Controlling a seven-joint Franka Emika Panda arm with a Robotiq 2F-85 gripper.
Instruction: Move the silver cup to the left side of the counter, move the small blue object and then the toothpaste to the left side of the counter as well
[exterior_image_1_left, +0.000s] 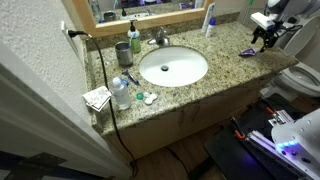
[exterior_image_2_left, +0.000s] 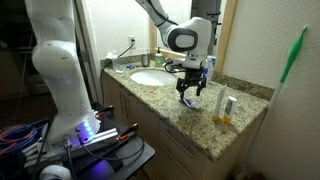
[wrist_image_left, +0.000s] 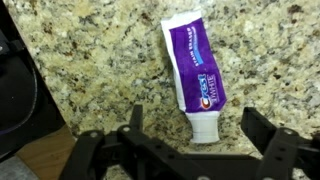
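Three things are meant for the left of the tabletop (exterior_image_1_left: 225, 62). Starting from that side, we find the silver cup (exterior_image_1_left: 121, 51) standing upright at the far left, just beside the green soap bottle (exterior_image_1_left: 134, 41), so that step looks done to us. The small blue object lies among the small clutter at the near left edge. The sink (exterior_image_1_left: 185, 66) fills the middle, with the faucet (exterior_image_1_left: 160, 38) behind it. On the right, well apart from the cup, the toothpaste (wrist_image_left: 195, 70) lies flat on the granite. The wrist view shows it directly below the fingers (wrist_image_left: 256, 125), which stand spread wide with nothing between them, one to each side of the white cap (wrist_image_left: 203, 127), and they appear to hang clear of it. We judge the tube light, soft and somewhat slick: it will dent under a squeeze, and its flat crimped tail could bend or slip out. The stiffest hold should be across its width at the shoulder just above the cap, or on the cap itself. Because it lies so low, the fingers will need to come right down to the stone, at the risk of scraping it or nudging the tube aside before they close.
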